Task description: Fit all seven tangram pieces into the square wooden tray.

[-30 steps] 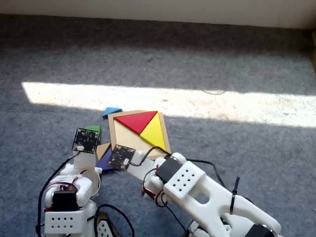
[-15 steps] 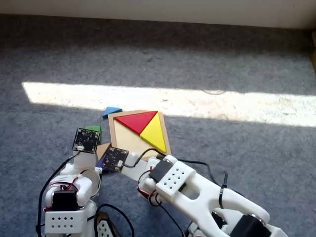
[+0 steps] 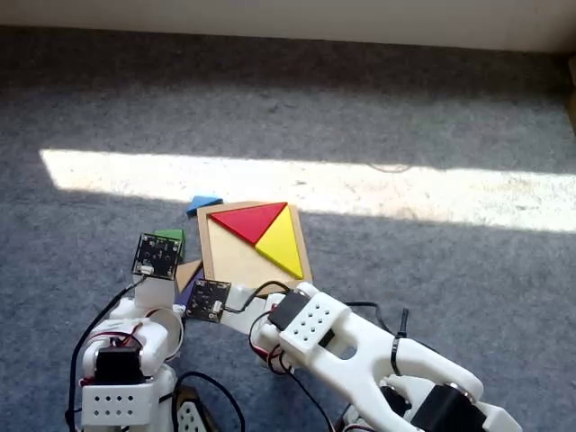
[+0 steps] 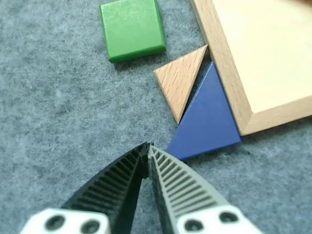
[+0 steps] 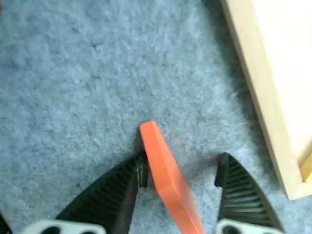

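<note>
**Two triangles seated, loose pieces by the tray's near left corner**

The square wooden tray lies turned only slightly on the grey, felt-like cover of the table. Its floor is pale, smooth wood inside a raised rim. Two glossy flat triangles sit in it and meet along one edge: a red one at 12 o'clock and a yellow one at 3 o'clock. The rest of the floor is bare.

Outside the rim, a light blue piece lies near the tray at 10 o'clock. A green square with rounded corners lies at 9 o'clock, apart from the rim. At 8 o'clock, an unpainted triangle with visible grain touches the rim with one tip. A dark blue triangle lies beside it, one long edge against the rim.

The left pincer hovers just short of the dark blue triangle's corner. Its ribbed black fingers are pressed together and hold nothing.

The right pincer is spread beside the rim. A thin orange piece stands on edge between its fingers, against one finger and with a gap to the other. It rests on the felt.

Seen from above, the right arm crosses the tray's near edge, and its wrist board covers part of the dark blue triangle. A band of sunlight falls across the felt beyond the tray.
</note>
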